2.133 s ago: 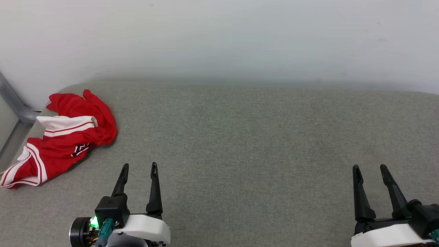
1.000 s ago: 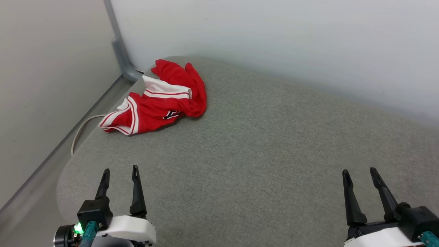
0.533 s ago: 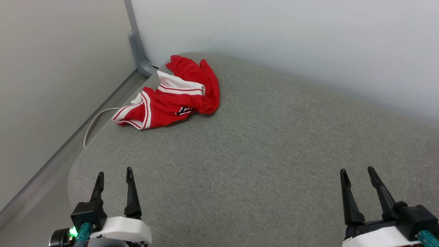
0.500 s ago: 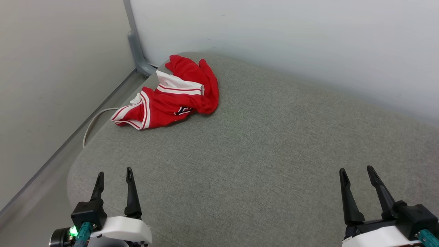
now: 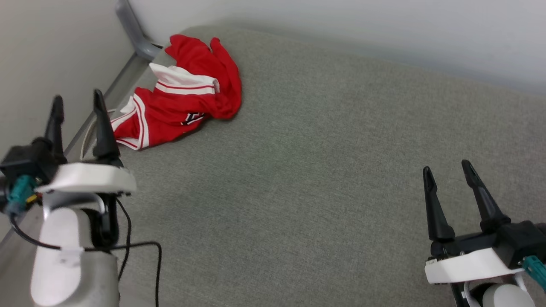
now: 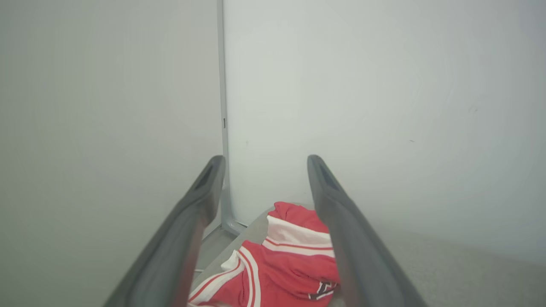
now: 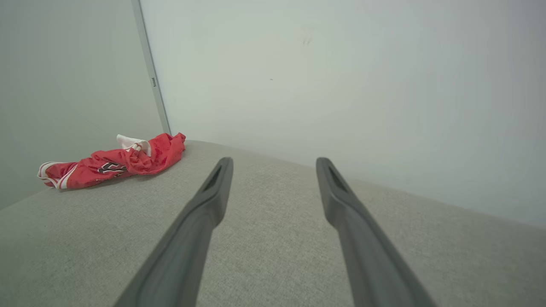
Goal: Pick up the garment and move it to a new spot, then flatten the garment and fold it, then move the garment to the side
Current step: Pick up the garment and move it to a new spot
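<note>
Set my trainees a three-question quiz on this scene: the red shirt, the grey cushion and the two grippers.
1. True or false: the left gripper is shut on the garment.
2. Where on the grey cushion does the garment lie? A: far left corner. B: centre. C: near right edge.
3. Which gripper is nearer the garment?
Key: 1 false; it and the right gripper stand open, empty. 2 A. 3 The left.
</note>
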Controlling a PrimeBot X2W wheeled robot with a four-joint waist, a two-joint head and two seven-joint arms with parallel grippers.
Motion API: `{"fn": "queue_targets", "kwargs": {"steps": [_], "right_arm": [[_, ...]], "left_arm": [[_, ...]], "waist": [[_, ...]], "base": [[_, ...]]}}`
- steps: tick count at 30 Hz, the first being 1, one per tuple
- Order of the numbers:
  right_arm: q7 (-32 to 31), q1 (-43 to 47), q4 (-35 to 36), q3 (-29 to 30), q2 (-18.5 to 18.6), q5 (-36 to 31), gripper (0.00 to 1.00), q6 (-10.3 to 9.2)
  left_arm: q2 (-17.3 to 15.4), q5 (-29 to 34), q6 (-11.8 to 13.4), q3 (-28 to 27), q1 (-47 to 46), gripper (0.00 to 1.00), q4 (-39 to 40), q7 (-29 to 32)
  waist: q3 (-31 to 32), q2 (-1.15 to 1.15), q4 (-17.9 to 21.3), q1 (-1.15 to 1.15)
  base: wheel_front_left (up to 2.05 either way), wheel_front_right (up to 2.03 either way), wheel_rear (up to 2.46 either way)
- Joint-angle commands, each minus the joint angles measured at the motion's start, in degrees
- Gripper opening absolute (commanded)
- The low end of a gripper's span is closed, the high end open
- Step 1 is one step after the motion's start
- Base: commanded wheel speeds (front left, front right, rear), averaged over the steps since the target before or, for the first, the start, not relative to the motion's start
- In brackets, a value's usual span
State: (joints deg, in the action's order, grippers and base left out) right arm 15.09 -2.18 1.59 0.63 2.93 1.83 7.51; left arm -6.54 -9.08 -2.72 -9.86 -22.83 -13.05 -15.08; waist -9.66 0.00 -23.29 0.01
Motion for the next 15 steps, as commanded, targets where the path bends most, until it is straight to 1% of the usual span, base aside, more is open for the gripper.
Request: {"fn": "queue_targets", "kwargs": {"steps": [1,4,7,11,13,15], "right_arm": [[0.12,-1.38,0.74,-0.13,0.05,-0.36,1.0,-0.04],[0.12,-3.22,2.18,-0.46,0.75,-1.0,1.0,-0.04],[0.13,-5.17,3.65,-0.37,1.04,-1.42,1.0,-0.04],[0.13,-6.8,5.24,-0.71,1.17,-1.68,1.0,-0.04],[0.12,-7.37,5.77,-0.48,1.29,-1.82,1.0,-0.04],[0.12,-7.8,6.34,-0.5,1.39,-1.95,1.0,-0.04]], "left_arm": [[-0.61,-0.32,-0.72,-0.73,-2.85,1.0,-0.72,-0.14],[-2.03,-1.26,-2.16,-2.49,-8.58,1.0,-2.27,-0.14],[-3.94,-1.85,-3.38,-2.64,-13.52,1.0,-4.29,-0.14],[-8.08,-2.92,-4.32,-0.96,-19.59,1.0,-9.88,0.04],[-9.69,-4.42,-4.59,0.51,-22.71,1.0,-13.06,1.52],[-11.95,-5.99,-4.61,2.23,-25.53,1.0,-15.98,4.64]], "waist": [[-4.6,0.0,2.67,-0.01],[-7.85,0.0,4.17,-0.01],[-10.77,0.0,5.75,-0.01],[-13.68,0.0,7.67,-0.01],[-14.6,0.0,8.32,-0.01],[-15.5,0.0,9.09,-0.01]], "base": [[0.0,0.0,0.0],[0.0,0.0,0.0],[0.0,0.0,0.0],[0.0,0.0,0.0],[0.0,0.0,0.0],[0.0,0.0,0.0]]}}
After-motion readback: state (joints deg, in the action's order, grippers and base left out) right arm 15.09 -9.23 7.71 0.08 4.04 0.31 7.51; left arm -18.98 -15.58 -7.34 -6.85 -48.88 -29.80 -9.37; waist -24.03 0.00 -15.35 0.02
